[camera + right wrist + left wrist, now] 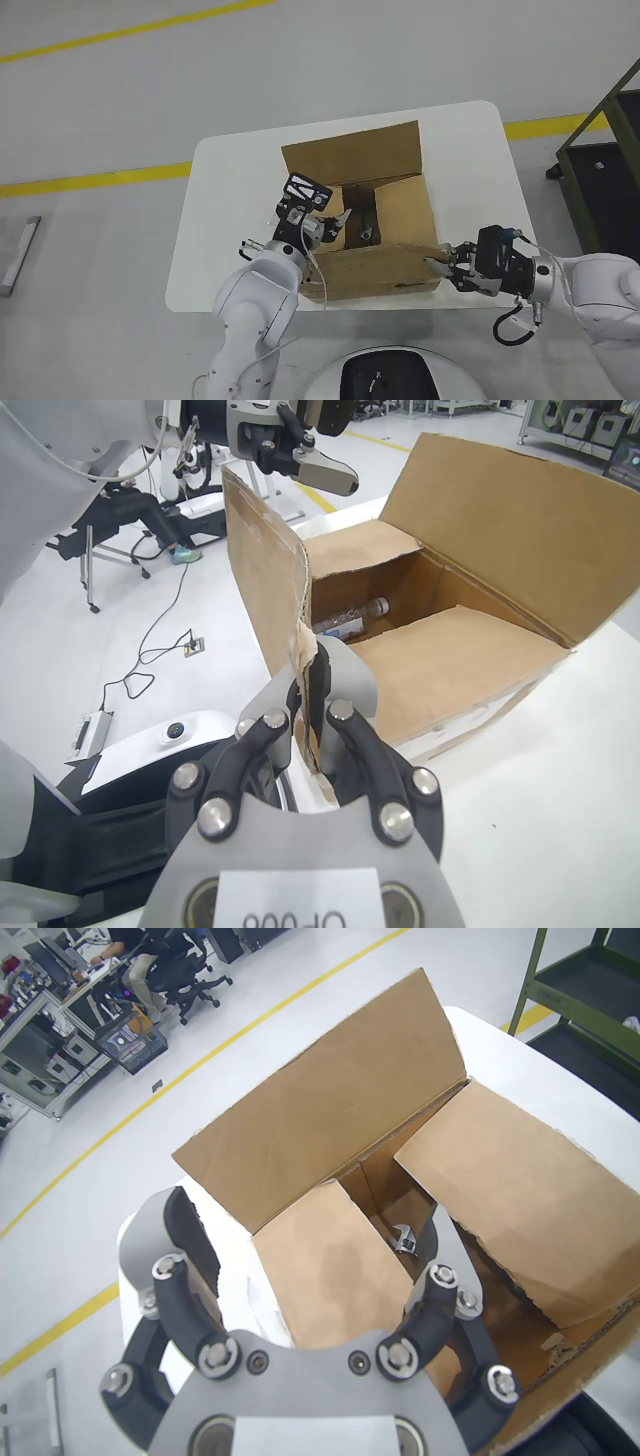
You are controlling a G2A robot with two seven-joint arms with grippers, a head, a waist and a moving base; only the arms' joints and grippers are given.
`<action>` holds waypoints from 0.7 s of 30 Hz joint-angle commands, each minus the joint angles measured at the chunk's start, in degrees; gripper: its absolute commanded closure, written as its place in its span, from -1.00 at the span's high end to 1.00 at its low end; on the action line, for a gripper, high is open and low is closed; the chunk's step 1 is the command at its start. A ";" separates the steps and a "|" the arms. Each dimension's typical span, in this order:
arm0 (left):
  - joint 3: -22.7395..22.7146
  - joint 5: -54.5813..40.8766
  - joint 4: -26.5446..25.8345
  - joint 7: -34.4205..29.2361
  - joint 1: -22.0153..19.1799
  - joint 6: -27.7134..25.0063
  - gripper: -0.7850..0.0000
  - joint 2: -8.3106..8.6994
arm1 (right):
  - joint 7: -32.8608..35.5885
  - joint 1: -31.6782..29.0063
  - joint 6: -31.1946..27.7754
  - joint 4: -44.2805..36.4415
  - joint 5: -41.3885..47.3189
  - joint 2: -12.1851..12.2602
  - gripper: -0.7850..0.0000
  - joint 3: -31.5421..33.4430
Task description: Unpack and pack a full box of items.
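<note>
An open cardboard box (350,155) stands in the middle of the white table (230,220). My right gripper (447,262) (306,690) is shut on the torn end of the box's near long flap (375,270) (260,575), which stands upright. My left gripper (325,225) (305,1223) is open, its fingers (185,1223) on either side of a short side flap (325,1273) that is folded inward. Inside the box lie a metal wrench (406,1242) and a clear plastic bottle (350,617). The far long flap (325,1093) leans outward.
The other short flap (510,1198) is folded over the box opening. A dark green shelf rack (600,170) stands beside the table on the right arm's side. Bare tabletop lies around the box, and a yellow line (90,180) runs on the floor beyond.
</note>
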 commanded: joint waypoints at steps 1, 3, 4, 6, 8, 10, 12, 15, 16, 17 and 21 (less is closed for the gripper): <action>0.82 0.33 -0.07 -0.80 -0.05 -1.39 1.00 0.11 | -1.92 -0.46 -0.54 0.04 -1.36 -0.03 -1.00 -0.07; 1.44 1.20 -0.41 -1.44 0.20 -2.99 1.00 0.29 | -3.44 -0.85 -0.70 0.21 -2.30 -0.04 -0.82 -0.10; 1.68 1.36 -0.52 -1.86 0.43 -3.87 1.00 0.38 | -4.03 -0.98 -0.67 0.27 -2.66 -0.04 -0.80 -0.05; 1.90 1.09 -1.21 -2.46 0.98 -5.06 1.00 0.53 | -5.20 -1.39 -0.72 0.44 -2.73 -0.03 -0.63 0.00; 2.64 0.38 -2.35 -3.89 1.44 -8.40 1.00 0.76 | -6.02 -1.63 -0.72 0.57 -2.05 0.02 -0.58 0.36; 2.83 0.51 -3.49 -4.63 1.78 -10.00 1.00 0.96 | -6.56 -1.93 -1.45 0.62 -0.55 0.13 -0.41 0.76; 3.28 1.01 -4.05 -4.82 2.09 -11.62 1.00 1.18 | -6.48 -2.01 -1.38 0.61 0.33 0.26 -0.15 1.44; 3.69 1.31 -4.48 -5.13 2.46 -13.27 1.00 1.45 | -7.46 -2.22 -1.53 0.26 2.15 0.42 -0.15 2.64; 3.71 1.30 -4.66 -5.11 2.60 -13.58 1.00 1.53 | -7.84 -2.43 -1.75 0.20 2.85 0.48 -0.18 3.18; 3.72 1.16 -4.84 -5.21 2.80 -13.94 1.00 1.62 | -8.65 -2.72 -1.93 0.20 4.02 0.53 -0.18 3.89; 3.67 1.53 -6.30 -5.81 3.44 -16.67 1.00 2.08 | -12.73 -3.96 -3.38 1.19 10.44 0.73 -1.00 7.70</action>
